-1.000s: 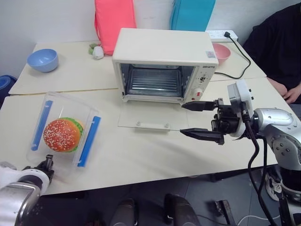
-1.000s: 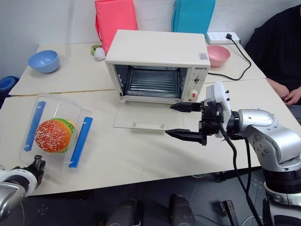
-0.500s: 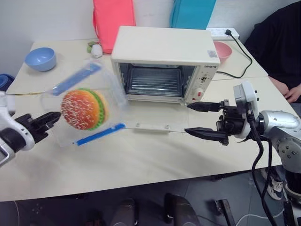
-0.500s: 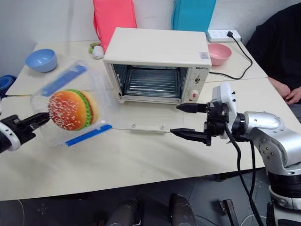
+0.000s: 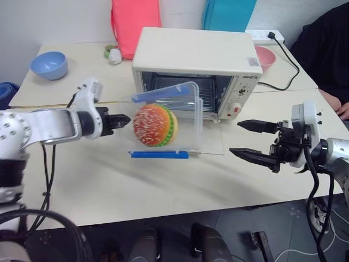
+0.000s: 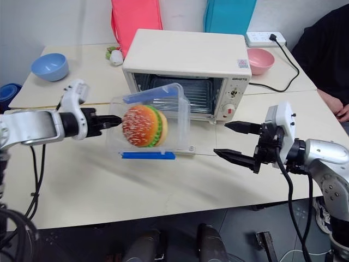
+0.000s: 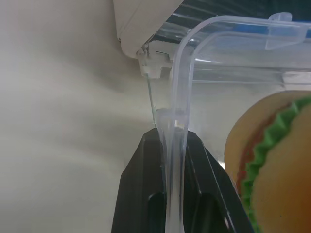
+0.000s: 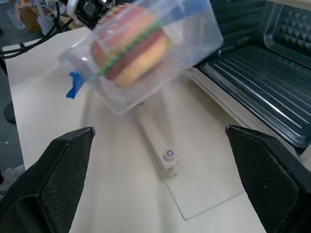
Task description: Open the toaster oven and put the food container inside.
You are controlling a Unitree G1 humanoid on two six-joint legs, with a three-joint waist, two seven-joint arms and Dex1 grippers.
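A: Where's the food container (image 5: 163,121)?
B: Off the table (image 5: 163,180), tipped on edge, in front of the toaster oven (image 5: 196,71) and above its dropped glass door (image 5: 210,143). Left gripper (image 5: 121,121) is pinched onto the clear rim; the wrist view shows both fingers (image 7: 146,194) sandwiching the plastic wall. Burger (image 5: 155,124) is inside, one blue clip strip (image 5: 159,155) low, the other on top.
A: Right side?
B: Right gripper (image 5: 248,139) hangs with jaws spread wide, nothing in them, just off the door's right edge and apart from the box.
A: Clutter?
B: Blue bowl (image 5: 49,64) far left, pink bowl (image 5: 266,57) behind the oven, power strip (image 5: 265,36) with black cable (image 5: 289,63), pink bag (image 5: 136,24) and blue bag (image 5: 229,13) at the wall. A person's dark sleeve (image 5: 324,49) is at far right. Oven mouth is open; only the flat door lies beneath the box.
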